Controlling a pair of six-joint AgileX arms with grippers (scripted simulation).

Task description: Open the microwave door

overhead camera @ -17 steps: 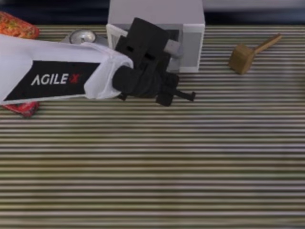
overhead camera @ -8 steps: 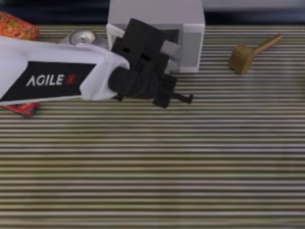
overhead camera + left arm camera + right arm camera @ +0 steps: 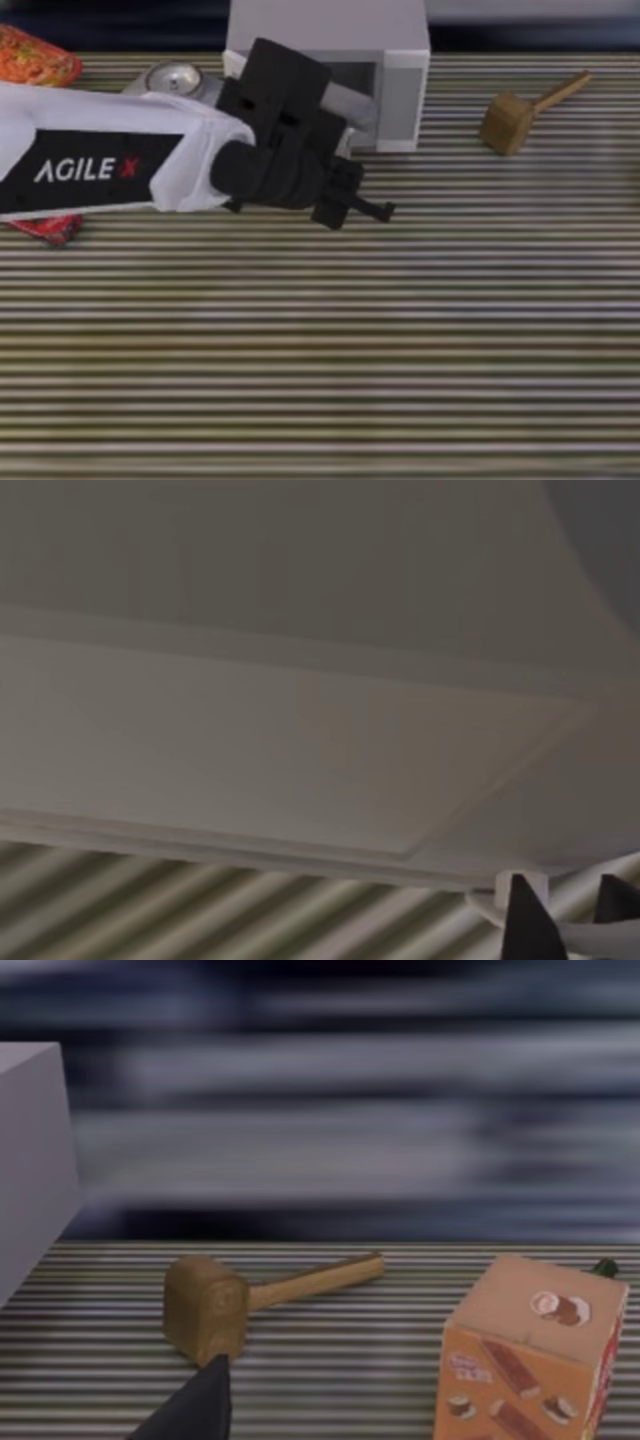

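The microwave (image 3: pixel 330 30) stands at the back middle of the table. Its door (image 3: pixel 300 750) is swung partly out from the front, and the dark cavity (image 3: pixel 358 72) shows beside the control strip (image 3: pixel 402 100). My left arm (image 3: pixel 100 165) reaches in from the left, and its black wrist covers most of the door from above. In the left wrist view the left gripper (image 3: pixel 565 915) is shut on the pale door handle (image 3: pixel 522 884), with a dark fingertip on each side of it. Only one fingertip (image 3: pixel 205 1400) of my right gripper shows, in its own wrist view.
A wooden mallet (image 3: pixel 515 115) lies right of the microwave. A silver kitchen scale (image 3: pixel 172 78) sits just left of it, with an orange snack bag (image 3: pixel 35 55) at the far left and a red packet (image 3: pixel 45 228) under the arm. An orange carton (image 3: pixel 530 1355) shows in the right wrist view.
My left arm has drawn back to the left with the handle, and the door has swung further out from the microwave's front. Nothing else has moved.
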